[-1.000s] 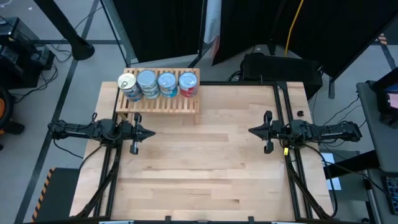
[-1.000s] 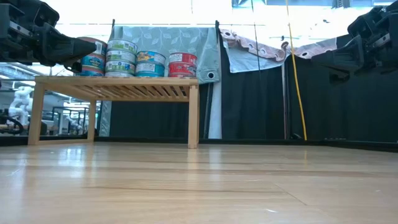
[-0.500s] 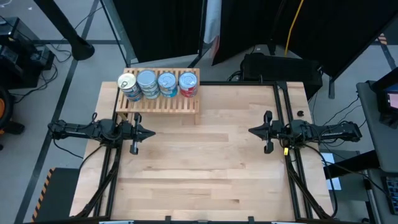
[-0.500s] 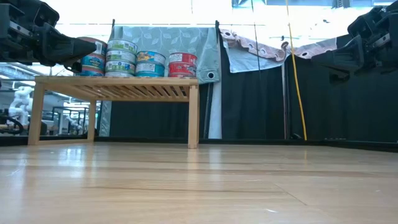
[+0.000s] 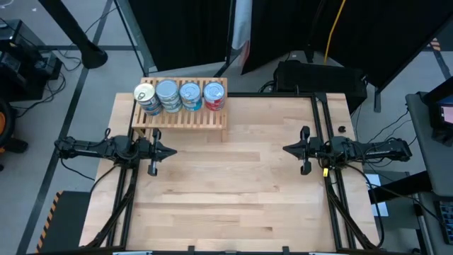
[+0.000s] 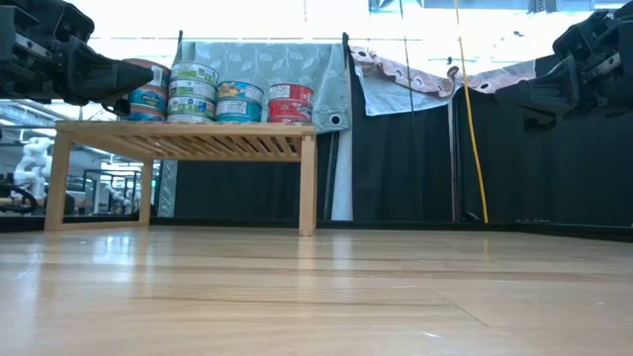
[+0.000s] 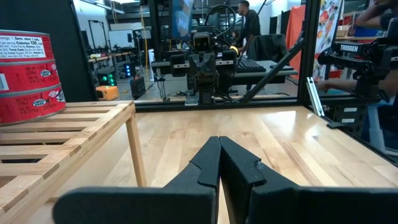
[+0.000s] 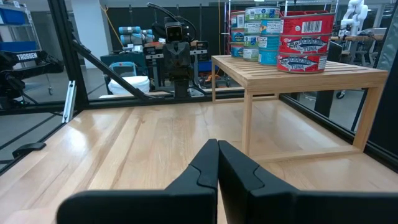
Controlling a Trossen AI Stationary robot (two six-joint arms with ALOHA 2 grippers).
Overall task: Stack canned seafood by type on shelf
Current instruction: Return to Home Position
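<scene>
Showing both arms well above the table (image 5: pixel 233 205), well clear of the tins. In the high view the left gripper (image 5: pixel 171 151) sits left of centre and the right gripper (image 5: pixel 286 149) right of centre, tips facing each other across the wood.

Left jaws together: the left wrist view has both fingers (image 7: pixel 208 163) pressed flat against each other. Right jaws likewise closed, with the fingers (image 8: pixel 208 163) meeting along the midline.

The shelf (image 5: pixel 180 117) is at upper left of the high view, near the table's far edge. The canned seafood stands on it in four stacks in a row, touching or just beside each other: gold-top stack (image 5: pixel 145 94) at the left end, two silvery-blue-top stacks (image 5: pixel 167 92) (image 5: pixel 190 93), and the red-label stack (image 5: pixel 214 92) at the right end.

In the low view the red-label stack (image 6: pixel 290 103) is three tins high, its neighbour is also three, and the next one left (image 6: pixel 193 93) is taller. The leftmost stack is partly hidden behind the left arm at the upper left of that frame.
</scene>
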